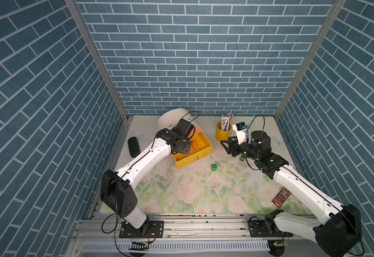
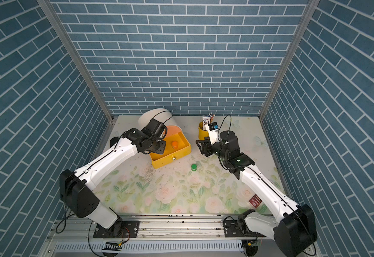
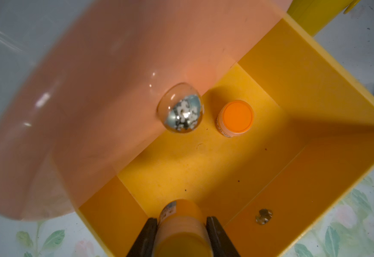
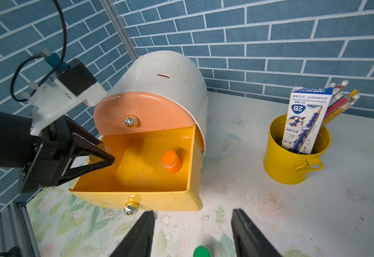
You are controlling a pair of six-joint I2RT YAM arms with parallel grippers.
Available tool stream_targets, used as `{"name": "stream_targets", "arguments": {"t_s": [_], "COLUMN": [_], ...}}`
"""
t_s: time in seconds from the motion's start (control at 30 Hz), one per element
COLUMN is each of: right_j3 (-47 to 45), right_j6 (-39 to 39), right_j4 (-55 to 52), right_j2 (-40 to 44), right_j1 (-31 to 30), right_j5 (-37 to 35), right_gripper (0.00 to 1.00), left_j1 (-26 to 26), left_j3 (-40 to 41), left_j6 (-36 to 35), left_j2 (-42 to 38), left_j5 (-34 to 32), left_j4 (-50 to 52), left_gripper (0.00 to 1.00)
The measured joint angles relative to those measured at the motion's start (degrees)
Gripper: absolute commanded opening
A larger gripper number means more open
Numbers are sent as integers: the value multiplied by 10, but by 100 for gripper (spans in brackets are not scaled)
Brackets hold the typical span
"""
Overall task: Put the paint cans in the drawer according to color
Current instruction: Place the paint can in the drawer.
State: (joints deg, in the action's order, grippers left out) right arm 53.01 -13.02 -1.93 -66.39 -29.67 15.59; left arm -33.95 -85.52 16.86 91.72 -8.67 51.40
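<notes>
Cabinet [image 1: 171, 116] stands at the back left of the floral mat [image 1: 192, 191], with its yellow drawer [image 4: 159, 198] pulled fully out toward the front. The peach front [image 4: 150, 111] above overhangs the back of the open tray.

Left gripper [image 3: 181, 220]: fingers pressed onto an orange-lidded jar [image 3: 181, 224]. It is held just inside the tray's corner, near the side wall away from the right arm. The jar hangs clear of the floor.

The other orange-lidded jar [image 3: 236, 116] stands upright on the tray floor, near the back and just in front of the peach front's knob [image 3: 182, 111]. It is apart from all four walls. Bare tray floor lies between the two jars.

Right gripper [image 4: 192, 213]: fingers spread, nothing between them. It hangs over the mat beside the drawer's front corner, with the yellow bucket [image 4: 293, 160] behind it.

A green-lidded jar [image 1: 214, 167] stands alone on the mat, in front of the drawer's front wall and well apart from it. A second green-lidded jar [image 1: 242, 158] is partly hidden under the right arm.

A black case [image 1: 134, 146] lies along the table's left edge, beside the left arm.
</notes>
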Motion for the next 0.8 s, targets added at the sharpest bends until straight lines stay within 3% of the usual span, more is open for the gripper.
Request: {"name": "stream_targets", "arguments": {"t_s": [0.5,0.57,0.63,0.8], "right_j3": [0,0,0,0], "right_j6": [16,19,24,29], "right_j4": [0,0,0,0], "right_j2": [0,0,0,0], "right_j1": [-17,-21,-24,-26], "right_j5": [12,12,12,11], "right_gripper": [57,57,57,57], "left_j1": [25,27,28,29], "left_j3": [57,61,65,71], "left_j6": [-5,-6,-7,-9], "left_j2": [-2,-2,-4,-9], "left_j5": [14,15,17,26], "left_j4": [-89,-99,-106,-112], "left_gripper": [25,29,40,53]}}
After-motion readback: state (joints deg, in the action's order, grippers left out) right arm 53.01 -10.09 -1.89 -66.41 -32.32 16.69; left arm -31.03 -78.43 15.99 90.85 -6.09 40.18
